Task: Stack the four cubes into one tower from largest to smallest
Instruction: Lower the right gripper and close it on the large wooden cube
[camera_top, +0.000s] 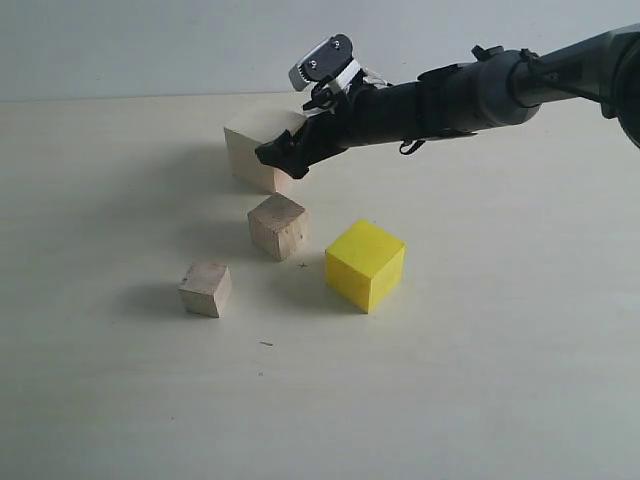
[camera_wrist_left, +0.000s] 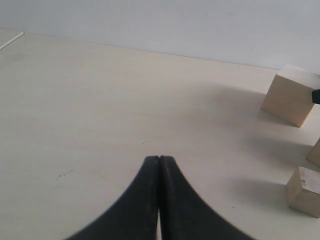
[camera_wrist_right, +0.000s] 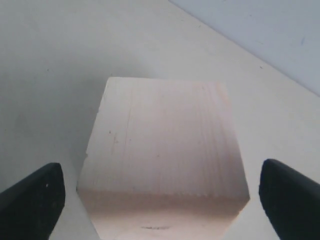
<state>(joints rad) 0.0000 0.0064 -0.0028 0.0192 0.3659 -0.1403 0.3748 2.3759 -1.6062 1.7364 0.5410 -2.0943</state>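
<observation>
Your right tool (camera_top: 283, 155) hangs wide open astride the large cube (camera_wrist_right: 165, 140) beyond the yellow cube (camera_top: 365, 265), seemingly lined up to grip that base piece, while your left tool (camera_wrist_left: 159, 162) is clenched on nothing.

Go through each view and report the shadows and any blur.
Exterior view: sharp, evenly lit; soft shadows spread left of the large cube, medium cube and small cube. Left wrist view: the shut left gripper is a dark, soft-edged shape. Right wrist view: the large cube's near edge and both fingertips of the right gripper are blurred.
</observation>
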